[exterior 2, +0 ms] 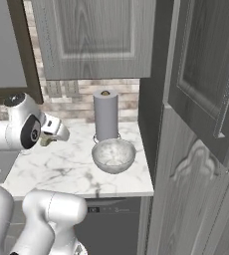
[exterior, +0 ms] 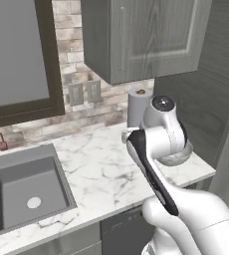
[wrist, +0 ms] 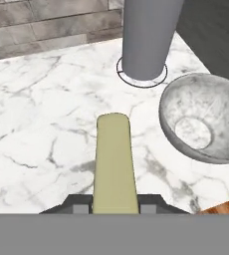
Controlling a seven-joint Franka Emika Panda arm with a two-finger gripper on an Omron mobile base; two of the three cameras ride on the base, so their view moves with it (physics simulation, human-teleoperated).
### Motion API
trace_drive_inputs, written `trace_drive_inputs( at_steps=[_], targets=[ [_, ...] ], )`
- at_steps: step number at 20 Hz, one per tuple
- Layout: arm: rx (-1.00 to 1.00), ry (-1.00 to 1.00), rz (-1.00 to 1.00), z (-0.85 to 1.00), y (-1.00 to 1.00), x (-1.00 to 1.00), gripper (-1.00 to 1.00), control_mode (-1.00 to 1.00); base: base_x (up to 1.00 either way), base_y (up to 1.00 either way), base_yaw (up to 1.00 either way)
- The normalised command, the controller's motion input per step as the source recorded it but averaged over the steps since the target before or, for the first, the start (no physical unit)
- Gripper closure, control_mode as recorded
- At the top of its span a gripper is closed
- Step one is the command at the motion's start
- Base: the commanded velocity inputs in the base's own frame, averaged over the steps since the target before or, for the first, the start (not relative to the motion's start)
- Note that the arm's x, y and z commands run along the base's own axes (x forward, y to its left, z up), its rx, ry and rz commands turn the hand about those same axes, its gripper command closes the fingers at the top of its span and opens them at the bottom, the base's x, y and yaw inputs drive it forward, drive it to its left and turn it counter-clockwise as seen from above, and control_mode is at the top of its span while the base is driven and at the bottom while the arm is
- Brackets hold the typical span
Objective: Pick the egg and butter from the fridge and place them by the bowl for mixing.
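Butter (wrist: 115, 159), a slim stick likely light, soft and slippery, is hanging over the marble counter (wrist: 42, 119) pinched at its near end by the gripper (wrist: 115, 204), left of the bowl (wrist: 206, 119).

On the surface (exterior 2: 61, 169) the bowl (exterior 2: 113, 155) sits just before the paper towel roll (exterior 2: 105, 119), near the right end. The sink (exterior: 29, 191) lies well left. The butter (wrist: 115, 164), between the jaws, hangs above the surface left of the bowl.
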Motion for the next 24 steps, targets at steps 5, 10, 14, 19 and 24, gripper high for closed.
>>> trace_drive_inputs(
  at_steps=[5, 10, 14, 19, 24],
  targets=[
    [0.0, 0.35, 0.01, -0.45, -0.04, 0.29, 1.0, -1.0, 0.0, 0.0, 0.0],
    [-0.02, 0.0, 0.0, -0.49, 0.0, 0.27, 1.0, -1.0, 0.0, 0.0, 0.0],
    [0.0, -0.15, 0.0, -0.48, 0.0, 0.29, 1.0, -1.0, 0.0, 0.0, 0.0],
    [0.0, -0.32, 0.0, -0.38, 0.0, 0.12, 1.0, -1.0, 0.0, 0.0, 0.0],
    [0.0, -0.23, -0.01, -0.19, 0.0, 0.14, 1.0, -1.0, 0.0, 0.0, 0.0]
  ],
)
